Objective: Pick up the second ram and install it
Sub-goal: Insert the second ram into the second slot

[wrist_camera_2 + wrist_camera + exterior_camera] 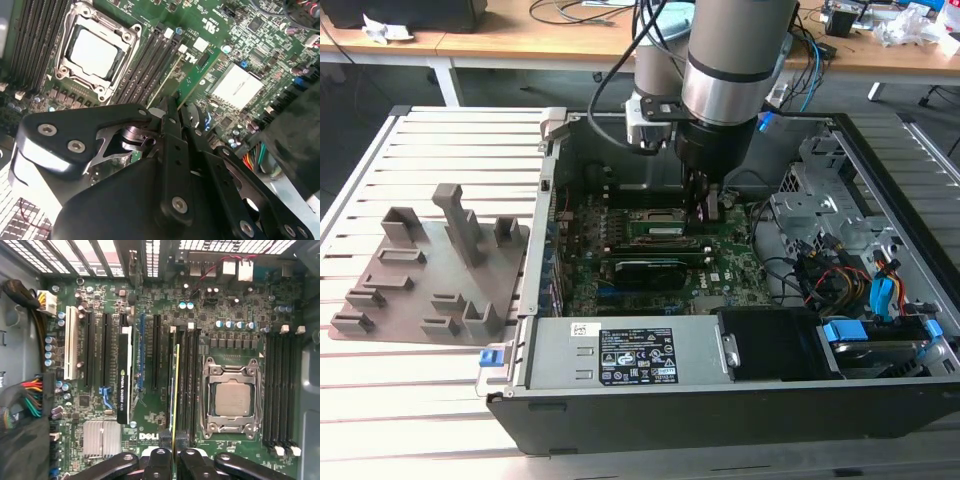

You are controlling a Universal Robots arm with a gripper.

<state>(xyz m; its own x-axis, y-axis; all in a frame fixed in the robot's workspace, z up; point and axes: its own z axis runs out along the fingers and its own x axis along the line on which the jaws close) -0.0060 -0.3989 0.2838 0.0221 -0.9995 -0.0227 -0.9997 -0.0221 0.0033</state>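
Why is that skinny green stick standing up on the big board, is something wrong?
Nothing looks wrong. The end effector grips the second ram on edge over a slot beside the processor socket.

You're in an electronics lab or robotics workshop.

At 12 o'clock in the exterior view you see a long wooden workbench [570, 38] strewn with cables; at centre sits an opened black computer case [720, 400] on a slatted aluminium table [440, 150], beneath a grey industrial robot arm [730, 70].

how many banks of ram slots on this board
2: one bank beside the processor socket, where the tool holds the second ram; the other bank on the socket's opposite side.
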